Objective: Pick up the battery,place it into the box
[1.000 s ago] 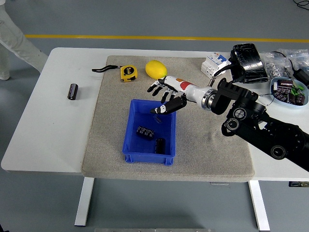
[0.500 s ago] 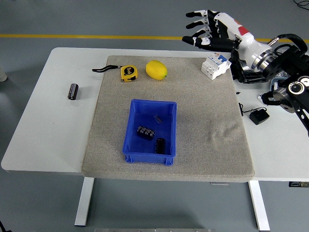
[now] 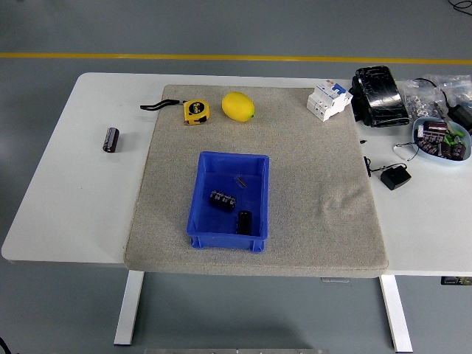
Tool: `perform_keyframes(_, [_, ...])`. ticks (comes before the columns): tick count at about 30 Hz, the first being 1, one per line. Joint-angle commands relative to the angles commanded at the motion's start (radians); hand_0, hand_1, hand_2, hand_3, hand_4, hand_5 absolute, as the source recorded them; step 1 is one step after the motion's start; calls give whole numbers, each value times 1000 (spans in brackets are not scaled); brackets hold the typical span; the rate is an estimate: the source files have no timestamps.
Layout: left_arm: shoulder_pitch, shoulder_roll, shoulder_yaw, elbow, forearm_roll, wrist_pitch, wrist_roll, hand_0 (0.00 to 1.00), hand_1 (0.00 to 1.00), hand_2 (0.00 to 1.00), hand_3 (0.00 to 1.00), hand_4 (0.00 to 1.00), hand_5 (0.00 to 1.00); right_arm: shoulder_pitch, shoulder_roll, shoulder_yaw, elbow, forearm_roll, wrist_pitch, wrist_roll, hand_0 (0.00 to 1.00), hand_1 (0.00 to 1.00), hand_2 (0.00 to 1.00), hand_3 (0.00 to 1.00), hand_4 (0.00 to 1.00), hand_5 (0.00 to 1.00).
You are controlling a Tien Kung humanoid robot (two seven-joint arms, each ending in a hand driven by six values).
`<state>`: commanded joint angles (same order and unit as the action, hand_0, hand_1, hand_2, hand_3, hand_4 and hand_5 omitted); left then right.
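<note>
A blue box (image 3: pixel 199 214) sits on the grey mat (image 3: pixel 310 206) near the middle of the table. Two dark cylindrical batteries lie inside it: one (image 3: pixel 222 200) near its centre and another (image 3: pixel 244 222) close to the front wall. A third dark battery (image 3: pixel 110 139) lies on the bare white table at the far left, off the mat. Neither robot hand shows in the head view.
A yellow tape measure (image 3: pixel 195 111), a yellow lemon (image 3: pixel 238 106) and a white circuit breaker (image 3: pixel 328 99) line the mat's far edge. At the right are a black wrapped block (image 3: pixel 380 96), a black adapter (image 3: pixel 395 178) and a blue bowl (image 3: pixel 422 127) of parts.
The right hand went from above the blue box up to the far right, then left the view entirely. The person at the top left is gone too.
</note>
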<state>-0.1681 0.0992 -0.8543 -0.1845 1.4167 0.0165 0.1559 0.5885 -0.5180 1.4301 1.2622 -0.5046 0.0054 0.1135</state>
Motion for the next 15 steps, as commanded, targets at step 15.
perform_keyframes(15, [-9, -6, -20, 5, 13, 9, -13, 589, 563, 619, 710, 698, 703, -249, 65, 156, -51, -106, 143, -114, 943, 885, 913, 930, 998, 998])
